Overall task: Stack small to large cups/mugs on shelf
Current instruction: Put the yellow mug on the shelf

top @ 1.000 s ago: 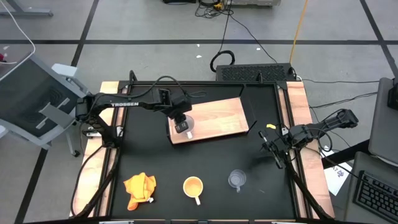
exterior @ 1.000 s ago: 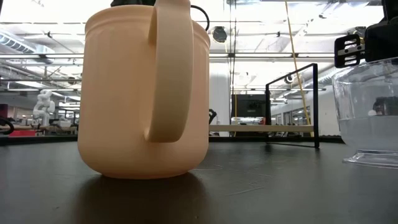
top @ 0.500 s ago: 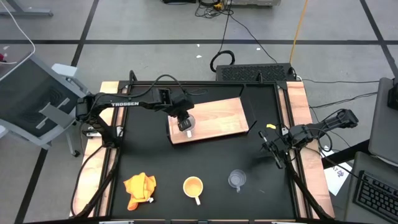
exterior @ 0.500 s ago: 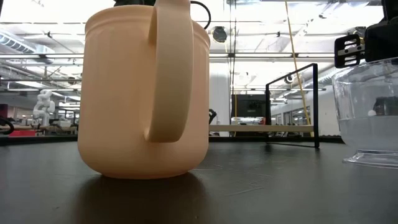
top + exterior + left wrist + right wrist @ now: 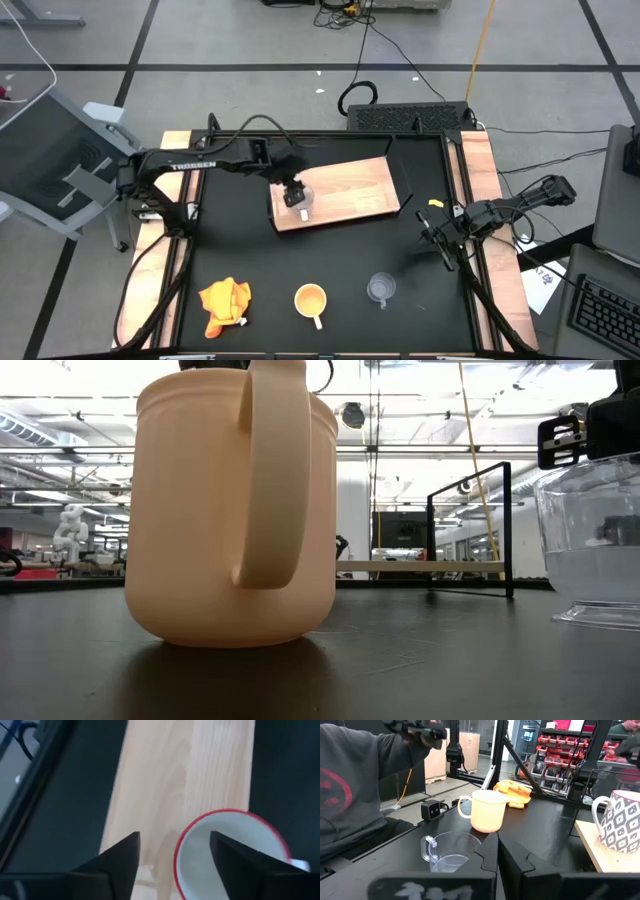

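Observation:
A white cup (image 5: 301,199) with a red rim (image 5: 179,851) and a grey pattern (image 5: 619,826) stands upright on the wooden shelf (image 5: 350,188), near its left end. My left gripper (image 5: 291,187) hovers open over it. In the left wrist view one finger (image 5: 122,857) is outside the cup and the other (image 5: 235,860) over its mouth, both apart from the rim. The yellow-orange cup (image 5: 311,300) and the clear glass cup (image 5: 380,289) stand on the black table near its front edge. My right gripper (image 5: 441,236) rests shut at the right.
An orange-yellow cloth (image 5: 224,303) lies crumpled at the front left. A thin black frame (image 5: 470,525) stands at the shelf's right end. A person in a grey top (image 5: 360,785) shows beyond the table in the right wrist view.
My left gripper has drawn back a little from the white cup toward the table's far edge. The cup stays standing on the shelf.

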